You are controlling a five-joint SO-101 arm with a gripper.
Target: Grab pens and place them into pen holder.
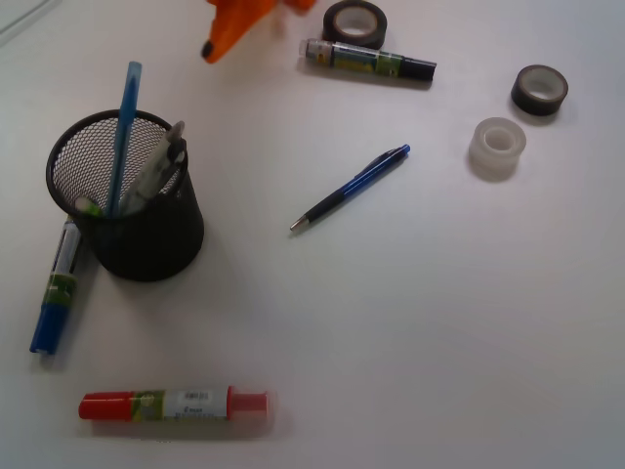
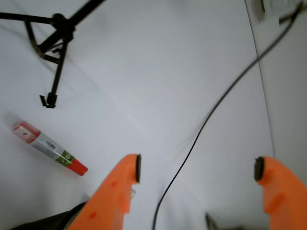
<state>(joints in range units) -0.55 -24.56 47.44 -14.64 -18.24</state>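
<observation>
Hovering at the far edge of the front view, the orange gripper [image 2: 196, 170] has its jaws spread wide with nothing between them; the wrist view shows bare white table [image 1: 410, 332] and a thin black cable [image 2: 211, 115] running through the gap. One pen remains out: the dark blue-and-black click pen [image 1: 349, 189] lies flat and diagonal, well apart from the gripper, below it and to its right in the front view. The pen holder [image 1: 127, 210] stands farther off on the gripper's other side, already carrying a light blue pen [image 1: 124, 127] and some pale ones leaning against its rim.

Likely troubles from here: the black-capped marker [image 1: 371, 61] and dark tape roll [image 1: 354, 21] sit just beside the gripper, so a careless sweep towards the click pen could knock them. A slim pen lying flat may roll or slip if the jaws close off-centre. At the holder, the leaning pens crowd the mouth, so a tilted drop could catch on them or tip the cup
</observation>
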